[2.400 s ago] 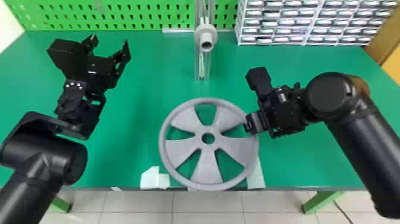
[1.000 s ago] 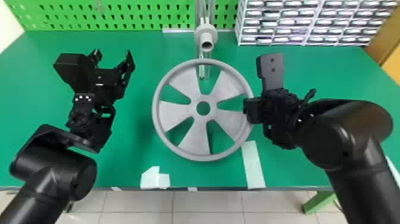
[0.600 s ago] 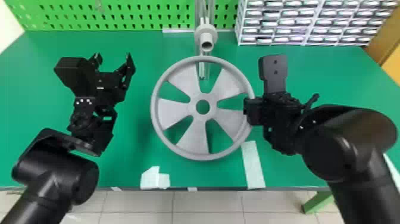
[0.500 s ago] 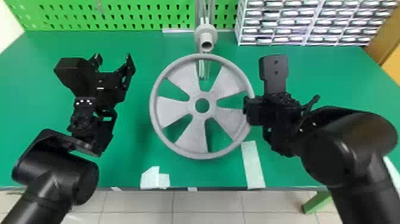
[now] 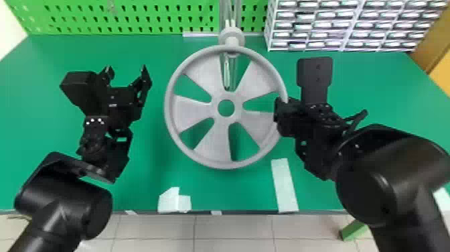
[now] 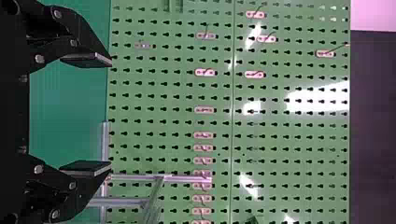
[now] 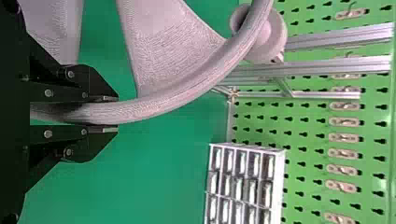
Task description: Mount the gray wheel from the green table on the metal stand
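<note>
Floor: pale tiles (image 5: 167,226) along the bottom of the head view; a green table leg (image 5: 353,231) stands at lower right.
White strips: one long strip (image 5: 284,186) near the table's front edge, right of bottom centre; a cluster of pieces (image 5: 169,201) lies left of it.
Green table (image 5: 144,187): spans the middle of the frame.
Left gripper (image 5: 126,69): left side of the frame, beside the wheel and apart from it. Jaws open and empty; the left wrist view shows a wide gap between the flat fingers.
Right gripper (image 5: 280,109): right of centre, at the right side of the wheel. Jaws closed on the wheel's rim; the right wrist view shows one finger on each side of it.
Gray wheel (image 5: 214,144): centre of the frame, broad face toward the head camera, held by the right gripper. Its upper rim overlaps the lower part of the stand's gray round fitting (image 5: 231,33); contact there cannot be determined.
Metal stand (image 5: 237,13): upper centre, behind the wheel, with upright rails.
Drawer unit (image 5: 345,37): upper right, at the back of the table.
Green pegboard (image 5: 134,13): top left to centre, behind the table.
</note>
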Tool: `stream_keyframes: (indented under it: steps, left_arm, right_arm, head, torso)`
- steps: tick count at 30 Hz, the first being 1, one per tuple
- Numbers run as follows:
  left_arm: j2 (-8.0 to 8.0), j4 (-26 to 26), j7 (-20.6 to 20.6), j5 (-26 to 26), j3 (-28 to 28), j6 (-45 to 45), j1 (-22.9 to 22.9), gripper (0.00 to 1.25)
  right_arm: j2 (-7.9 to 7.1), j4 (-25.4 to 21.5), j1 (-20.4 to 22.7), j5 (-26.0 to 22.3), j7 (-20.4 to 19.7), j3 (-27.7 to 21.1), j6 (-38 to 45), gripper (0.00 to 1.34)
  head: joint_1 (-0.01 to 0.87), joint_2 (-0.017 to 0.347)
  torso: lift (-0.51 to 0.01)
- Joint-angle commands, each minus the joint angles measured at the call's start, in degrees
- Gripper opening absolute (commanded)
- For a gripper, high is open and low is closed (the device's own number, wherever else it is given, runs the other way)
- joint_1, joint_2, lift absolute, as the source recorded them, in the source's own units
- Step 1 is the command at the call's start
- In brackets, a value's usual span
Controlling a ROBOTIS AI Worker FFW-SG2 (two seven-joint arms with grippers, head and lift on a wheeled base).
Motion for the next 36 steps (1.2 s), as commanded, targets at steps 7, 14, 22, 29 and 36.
stream_keyframes:
  steps: [7,14,22,29,36]
  left_arm:
    - [-0.17,-1.80,1.22,1.15,-1.52,0.17,1.35,0.78]
    - [-0.26,-4.08,2.89,2.73,-2.67,0.17,2.93,0.78]
    - [-0.26,-7.16,4.91,4.14,-3.55,1.14,5.13,0.78]
    - [-0.26,-9.27,4.91,5.37,-4.60,1.66,7.50,0.78]
    - [-0.26,-9.97,4.91,6.51,-8.29,1.58,7.59,0.78]
  right_arm:
    - [0.66,0.39,0.50,3.56,1.93,-0.34,-4.53,0.01]
    - [1.28,1.88,0.94,6.20,2.73,-0.26,-8.84,0.01]
    - [2.07,3.55,0.59,8.13,3.69,0.01,-11.82,0.01]
    - [1.98,4.52,0.77,9.45,3.87,0.18,-14.64,0.01]
    - [2.25,5.49,0.85,10.42,3.87,0.27,-17.19,0.01]
  head:
    - [0.867,0.052]
    - [0.867,0.052]
    - [0.867,0.052]
    - [0.867,0.052]
    - [0.867,0.052]
  torso:
    - [-0.100]
    - [-0.100]
    - [-0.100]
    - [-0.100]
    - [-0.100]
